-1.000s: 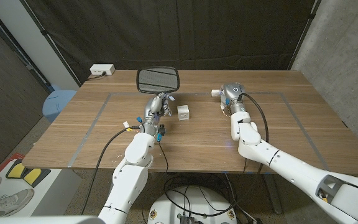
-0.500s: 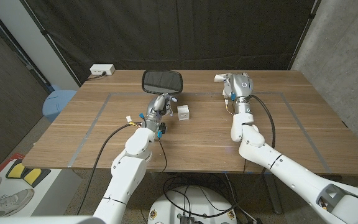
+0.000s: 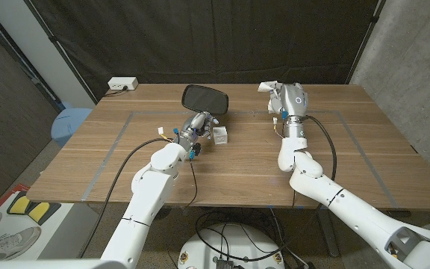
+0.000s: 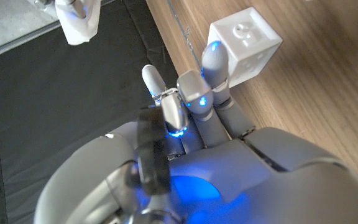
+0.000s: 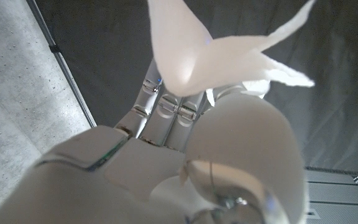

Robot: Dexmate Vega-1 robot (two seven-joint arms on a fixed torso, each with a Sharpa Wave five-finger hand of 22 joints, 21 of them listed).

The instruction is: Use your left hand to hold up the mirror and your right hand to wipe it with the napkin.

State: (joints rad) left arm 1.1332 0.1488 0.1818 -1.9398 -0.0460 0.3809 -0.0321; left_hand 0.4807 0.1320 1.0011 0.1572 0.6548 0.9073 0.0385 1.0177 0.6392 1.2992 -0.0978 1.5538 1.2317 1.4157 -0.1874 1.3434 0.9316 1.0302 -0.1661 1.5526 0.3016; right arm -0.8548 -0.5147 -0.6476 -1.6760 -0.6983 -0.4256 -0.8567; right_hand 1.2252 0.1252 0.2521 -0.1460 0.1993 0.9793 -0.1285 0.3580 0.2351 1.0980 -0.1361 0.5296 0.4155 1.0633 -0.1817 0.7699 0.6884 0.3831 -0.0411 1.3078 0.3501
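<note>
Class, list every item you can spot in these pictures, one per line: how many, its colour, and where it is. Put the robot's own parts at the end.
Mirror: one, black frame, held up above the table's far middle.
Napkin: one, white, in the right hand, raised.
Cube: one, white, on the table beside the left hand.
Power strip: one, white, far left table corner.
Table: one, brown wood.
Stool: one, light blue, left of the table.
Left hand: one, grey, gripping the mirror's stem.
Right hand: one, grey, holding the napkin.

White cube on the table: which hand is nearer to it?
Left. The left hand, holding the mirror, is right beside the cube. The right hand, holding the napkin, is raised well off to the cube's right.
</note>
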